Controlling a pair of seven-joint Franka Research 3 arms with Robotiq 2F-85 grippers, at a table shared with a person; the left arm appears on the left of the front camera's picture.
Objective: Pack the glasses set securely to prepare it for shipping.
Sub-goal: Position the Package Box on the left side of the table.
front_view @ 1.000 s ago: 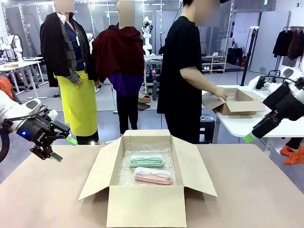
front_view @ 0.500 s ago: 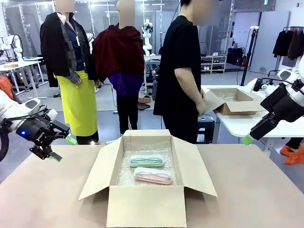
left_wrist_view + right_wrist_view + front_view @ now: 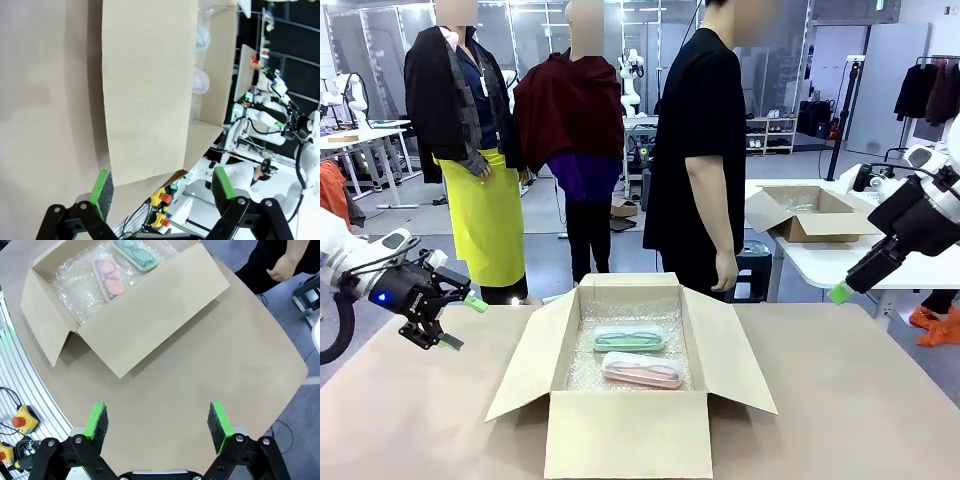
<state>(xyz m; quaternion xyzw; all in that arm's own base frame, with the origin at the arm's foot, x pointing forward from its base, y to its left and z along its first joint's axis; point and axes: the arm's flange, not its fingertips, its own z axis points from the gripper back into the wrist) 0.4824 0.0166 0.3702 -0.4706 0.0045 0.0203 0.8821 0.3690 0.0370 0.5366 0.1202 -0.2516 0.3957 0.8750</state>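
The glasses set lies inside an open cardboard box (image 3: 630, 420) at the table's middle, on bubble wrap. The mint green case (image 3: 630, 338) is farther back and the pink case (image 3: 642, 369) is nearer the front; both lie flat. The right wrist view looks down on the pink case (image 3: 109, 279) and the green case (image 3: 136, 254). My left gripper (image 3: 463, 322) hovers open left of the box's left flap (image 3: 145, 90), with nothing between its fingers (image 3: 162, 182). My right gripper (image 3: 842, 290) hangs open high off the table's right side, and nothing is held there either (image 3: 157, 415).
A person in a black shirt (image 3: 700, 150) stands at the far edge behind the box, one hand (image 3: 725, 270) hanging down. A second open cardboard box (image 3: 810, 212) sits on a white table at the back right. Bare tabletop (image 3: 860, 400) flanks the box.
The person has dropped the arm to the side. My left gripper has shifted slightly right and lower, toward the box. The right gripper barely moved.
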